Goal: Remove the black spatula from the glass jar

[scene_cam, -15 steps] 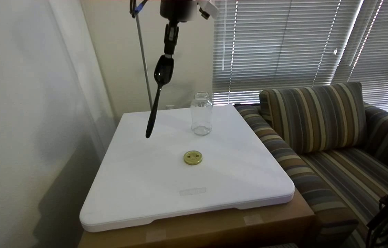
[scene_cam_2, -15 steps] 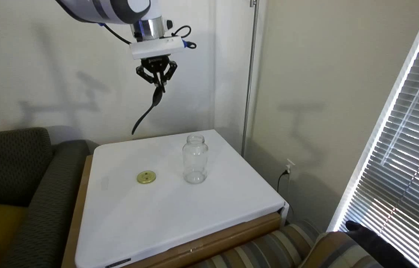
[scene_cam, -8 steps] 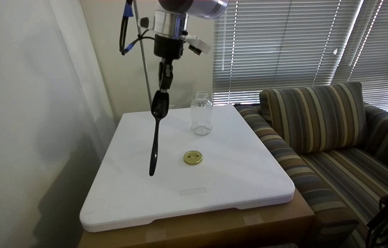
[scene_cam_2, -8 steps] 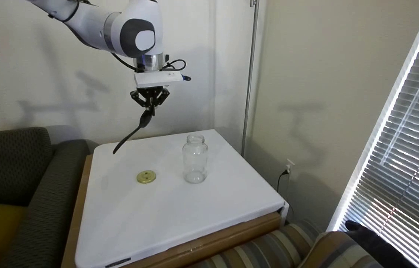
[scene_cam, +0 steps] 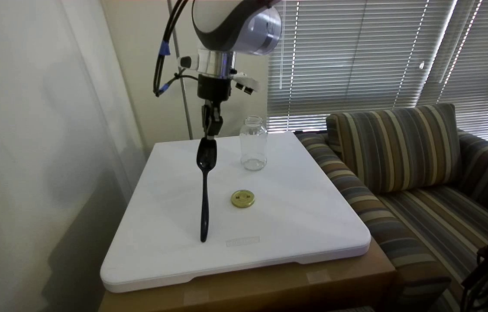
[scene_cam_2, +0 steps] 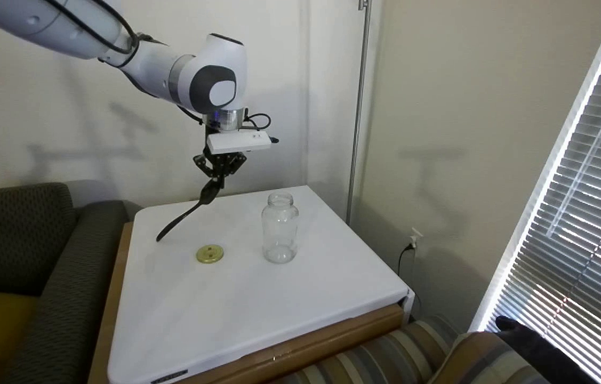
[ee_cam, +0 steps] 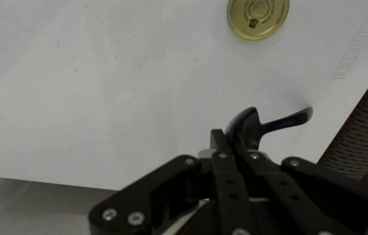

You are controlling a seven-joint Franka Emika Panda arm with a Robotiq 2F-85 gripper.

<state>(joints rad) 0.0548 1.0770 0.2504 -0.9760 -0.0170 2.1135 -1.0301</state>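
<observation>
Two fingers lower, pinched spatula nearer tabletop.

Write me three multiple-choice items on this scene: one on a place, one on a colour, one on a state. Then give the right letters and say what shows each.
1. Where is the jar lid?
A. On the tabletop, apart from the glass jar
B. Inside the glass jar
C. Screwed onto the glass jar

2. What colour is the jar lid?
A. Red
B. Blue
C. Gold

3. What state is the pincer in?
A. Wide open and empty
B. Shut on the black spatula
C. Shut on the jar lid

1: A, since both exterior views show a gap between the jar lid and the glass jar.
2: C, since its face looks gold in the wrist view.
3: B, since the wrist view shows the pincer closed on the head end of the black spatula.
</observation>
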